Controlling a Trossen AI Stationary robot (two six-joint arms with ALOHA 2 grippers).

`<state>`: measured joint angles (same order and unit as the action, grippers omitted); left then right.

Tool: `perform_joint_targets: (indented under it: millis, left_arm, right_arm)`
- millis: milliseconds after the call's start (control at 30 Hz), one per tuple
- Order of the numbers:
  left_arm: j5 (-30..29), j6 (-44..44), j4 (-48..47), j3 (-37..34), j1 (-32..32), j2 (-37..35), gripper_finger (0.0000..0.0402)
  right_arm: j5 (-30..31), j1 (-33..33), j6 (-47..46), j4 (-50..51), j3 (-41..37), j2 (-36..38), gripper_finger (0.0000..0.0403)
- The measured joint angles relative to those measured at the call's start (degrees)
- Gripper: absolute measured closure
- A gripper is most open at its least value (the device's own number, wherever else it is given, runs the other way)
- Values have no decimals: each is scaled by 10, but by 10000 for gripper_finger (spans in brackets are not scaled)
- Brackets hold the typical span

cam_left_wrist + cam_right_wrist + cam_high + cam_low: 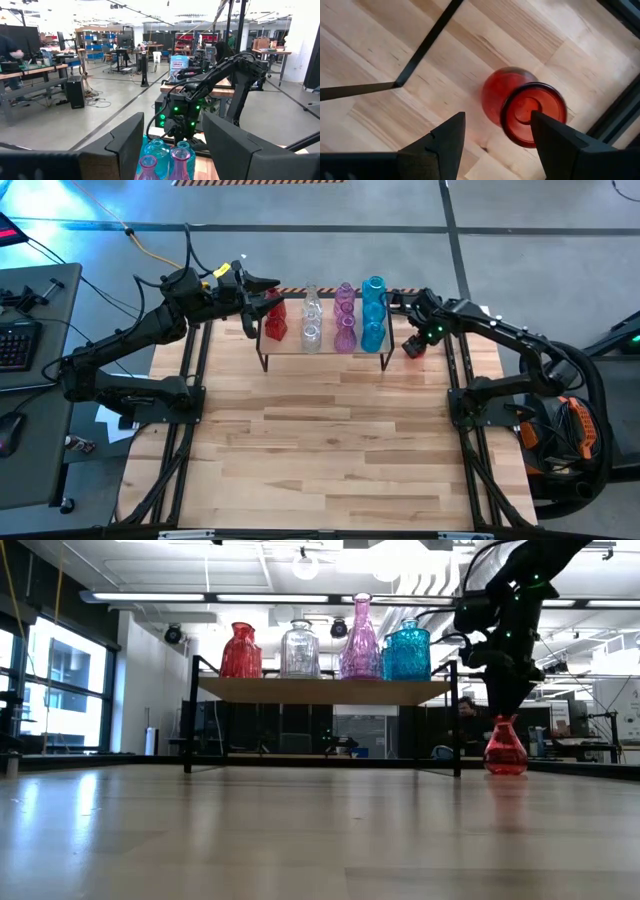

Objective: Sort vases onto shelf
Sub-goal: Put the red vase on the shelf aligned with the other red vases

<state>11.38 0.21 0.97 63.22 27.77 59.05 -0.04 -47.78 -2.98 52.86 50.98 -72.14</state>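
Note:
The shelf stands at the table's far middle on thin black legs. On it stand rows of red, clear, pink-purple and teal vases. One more red vase stands upright on the table, just right of the shelf. My right gripper hangs open above it, pointing steeply down, with one finger over the vase's mouth and the other off to its side; no contact shows. My left gripper is open and level, high over the shelf's left end, and holds nothing.
The shelf's black leg and lower bar run close beside the red vase on the table. The right arm's black frame rail lies right of it. The table's wide near half is bare wood. A desk with a keyboard stands off the table's left.

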Motion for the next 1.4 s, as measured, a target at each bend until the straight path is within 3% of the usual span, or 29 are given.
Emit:
perform_joint_targets:
  millis: [167, 733, 1400]
  left_arm:
    - [0, 0, 0, 0, 0, 0, 207]
    - [0, 0, 0, 0, 0, 0, 207]
    - [0, 0, 0, 0, 0, 0, 207]
  right_arm:
    - [3, -5, 0, 0, 0, 0, 222]
    - [15, -6, -17, 20, 0, 1, 396]
    - [8, -6, -36, 88, -1, 52, 403]
